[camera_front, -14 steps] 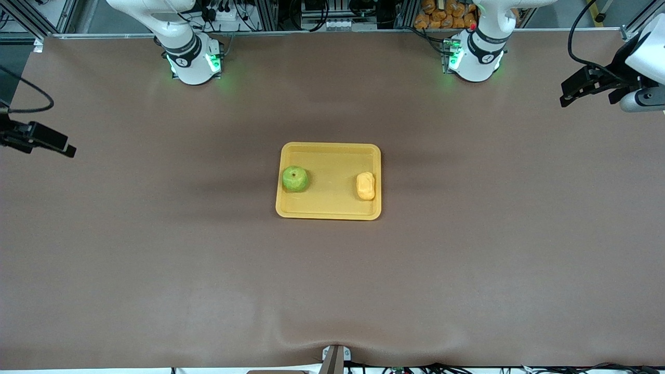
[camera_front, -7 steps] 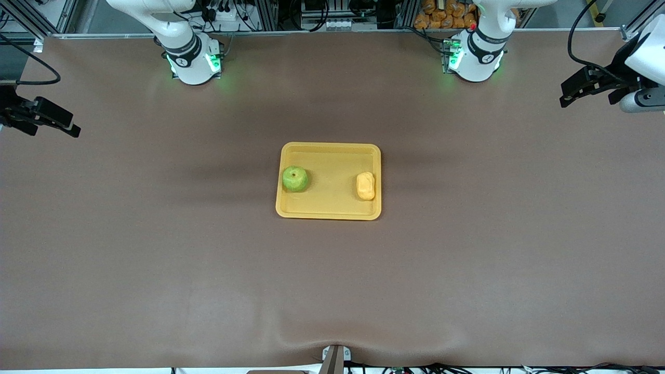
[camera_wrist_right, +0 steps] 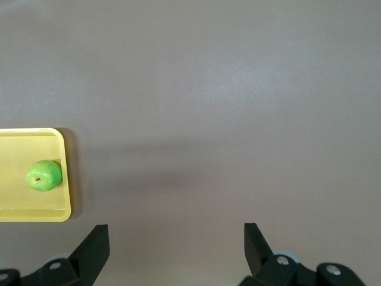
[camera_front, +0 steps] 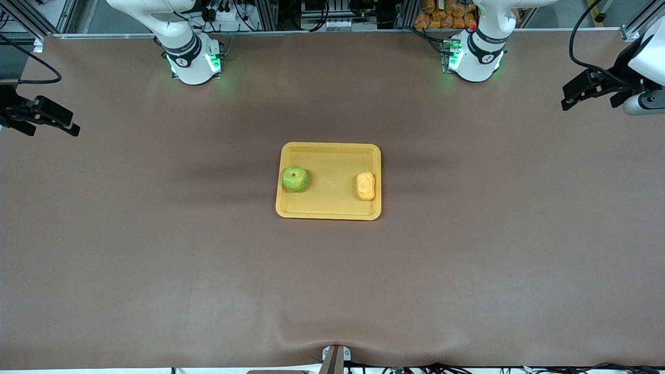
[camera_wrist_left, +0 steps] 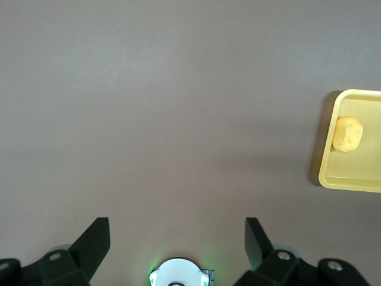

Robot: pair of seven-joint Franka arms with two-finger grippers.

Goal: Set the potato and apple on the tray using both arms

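The yellow-orange tray (camera_front: 330, 147) lies at the middle of the brown table. The green apple (camera_front: 295, 178) sits in it at the right arm's end, and the yellow potato (camera_front: 366, 186) at the left arm's end. My right gripper (camera_front: 74, 130) hangs open and empty over the table edge at its own end, well away from the tray. My left gripper (camera_front: 567, 100) hangs open and empty at its end. The left wrist view shows the open left gripper (camera_wrist_left: 177, 229), the potato (camera_wrist_left: 347, 134) and the tray (camera_wrist_left: 351, 181). In the right wrist view are the open right gripper (camera_wrist_right: 176, 235), the apple (camera_wrist_right: 44, 176) and the tray (camera_wrist_right: 36, 213).
Both arm bases (camera_front: 192, 62) (camera_front: 475, 59) glow green at the table's edge farthest from the front camera. Orange items (camera_front: 447, 18) are piled off the table by the left arm's base. A small mount (camera_front: 335, 358) sits at the nearest edge, where the mat wrinkles.
The right gripper has shifted upward in the front view and then stopped. The left gripper has barely moved. Apple, potato and tray are unmoved.
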